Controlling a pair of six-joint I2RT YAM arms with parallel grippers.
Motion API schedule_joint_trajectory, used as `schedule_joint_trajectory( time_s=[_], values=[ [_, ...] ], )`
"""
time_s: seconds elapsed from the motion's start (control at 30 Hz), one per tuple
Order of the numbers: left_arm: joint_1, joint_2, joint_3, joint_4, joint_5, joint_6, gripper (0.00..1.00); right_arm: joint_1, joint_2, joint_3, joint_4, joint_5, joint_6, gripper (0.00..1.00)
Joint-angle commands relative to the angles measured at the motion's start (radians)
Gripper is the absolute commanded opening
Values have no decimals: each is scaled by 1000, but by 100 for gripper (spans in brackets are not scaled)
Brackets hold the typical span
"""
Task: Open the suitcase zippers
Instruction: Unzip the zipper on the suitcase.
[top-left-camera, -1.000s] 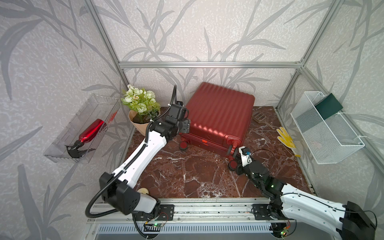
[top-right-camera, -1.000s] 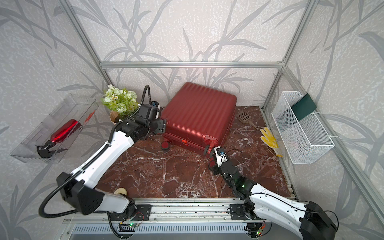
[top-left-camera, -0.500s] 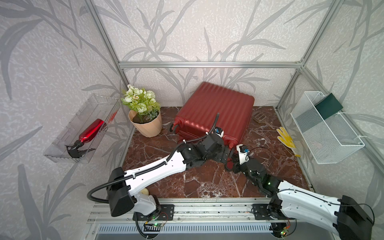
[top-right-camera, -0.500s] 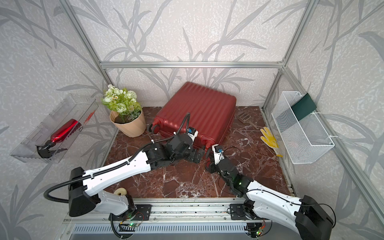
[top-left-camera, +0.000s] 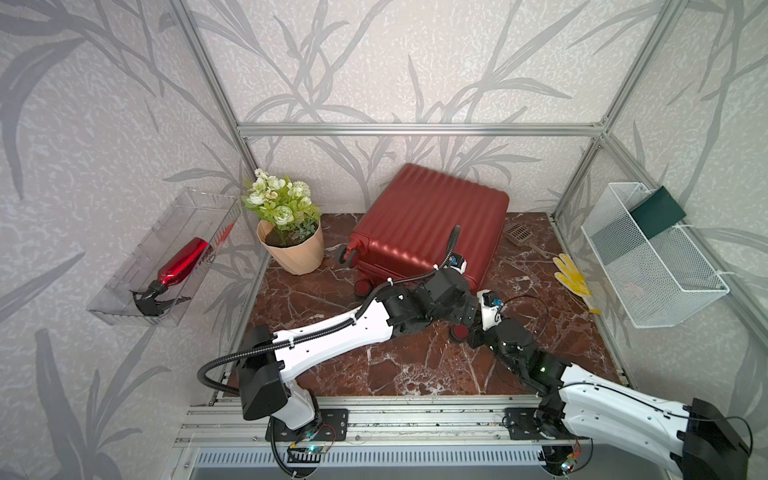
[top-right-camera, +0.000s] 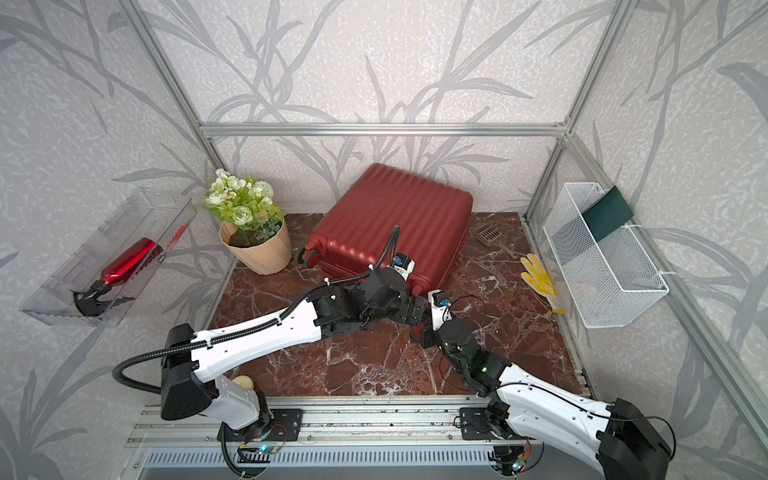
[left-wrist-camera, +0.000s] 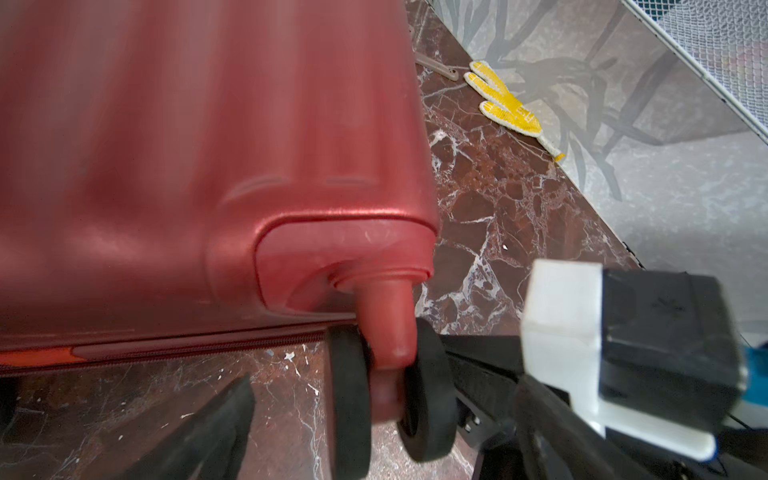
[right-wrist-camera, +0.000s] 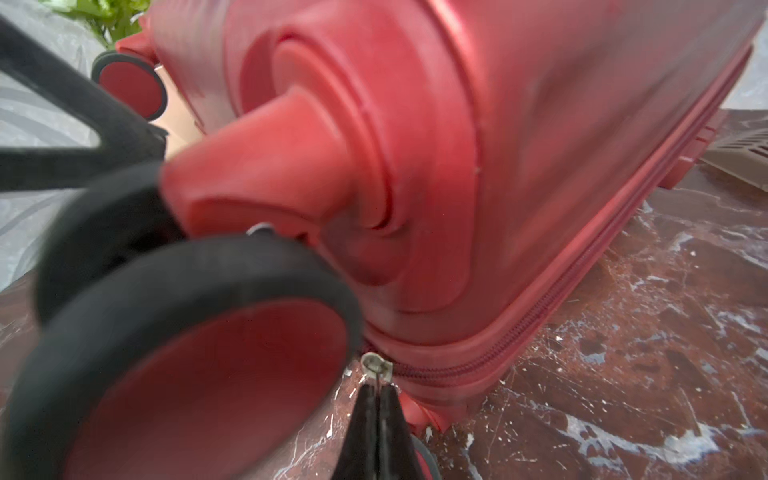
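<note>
1. My right end effector (right-wrist-camera: 377, 390) is pressed together, pinching the small silver zipper pull (right-wrist-camera: 376, 365) low down, just above the surface (top-left-camera: 374, 365).
2. The suitcase (top-left-camera: 432, 224) lies flat on one shell by the far edge of the surface, right of middle. Its wheels point toward the near edge.
3. It sits between a flower pot (top-left-camera: 291, 249) near the far left corner and a brown scoop (top-left-camera: 519, 233) near the far right corner.
4. The zippers (right-wrist-camera: 478, 365) run along the seam away from the pull. The teeth look meshed there, though motion blur leaves me unsure.
5. My left end effector (left-wrist-camera: 345, 370) is spread wide, and a black-and-red spinner wheel (left-wrist-camera: 428, 386) stands between its fingers (left-wrist-camera: 216, 419). I cannot tell whether either finger touches it.
6. In both top views my two end effectors crowd the suitcase corner nearest the right half of the near edge, just beside each other.
7. A yellow glove (top-left-camera: 571, 278) lies by the right edge, well apart from the suitcase.
</note>
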Motion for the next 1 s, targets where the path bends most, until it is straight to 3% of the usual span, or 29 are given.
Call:
schedule_joint_trajectory(
  time_s=[0.0, 0.43, 0.7, 0.9, 0.97],
  values=[
    [-5, 41, 46, -19, -69, -28, 93, 8, -41, 2, 97, 26, 1, 0],
    [-3, 106, 72, -53, -99, -11, 70, -27, -50, -6, 121, 15, 9, 0],
    [-2, 133, 78, -83, -90, 14, 25, -40, -38, -4, 115, 17, 4, 0],
    [4, 80, 40, -123, -115, 48, 2, -44, -55, 8, 60, 59, -16, 0],
    [8, 50, 15, -130, -117, 59, 0, -44, -63, 5, 52, 77, -24, 0]
  ],
)
